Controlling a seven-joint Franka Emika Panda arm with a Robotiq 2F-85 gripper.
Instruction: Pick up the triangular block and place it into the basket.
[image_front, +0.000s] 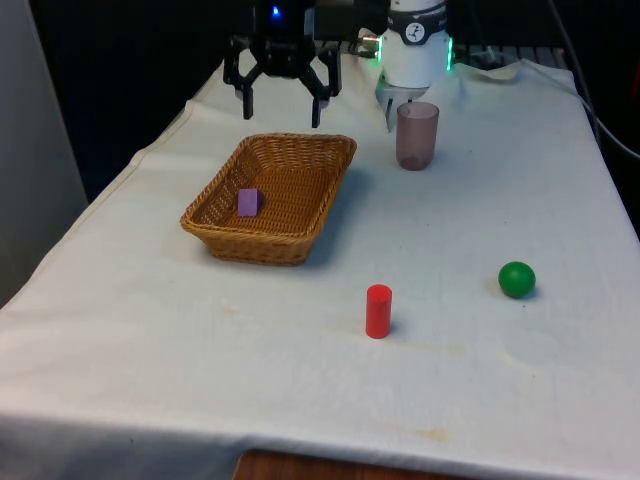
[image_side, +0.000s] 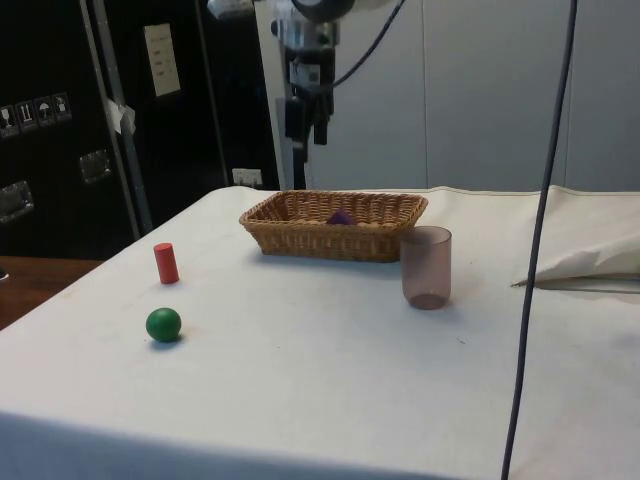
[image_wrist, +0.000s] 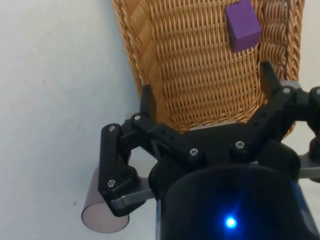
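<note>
Wrist view: jaws wide, seemingly empty, above basket (image_wrist: 200, 70)

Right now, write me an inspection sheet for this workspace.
Surface: table under white cloth, faint stains near the front edge.
Job's things: purple block lying inside the wicker basket.
Clutter: translucent cup, red cylinder, green ball, all on the cloth outside the basket.
Grippers: gripper above the basket's far end, jaws open, empty.
Cables: dark cable hanging in the side view.
Surroundings: dark cabinets beside the table.
</note>
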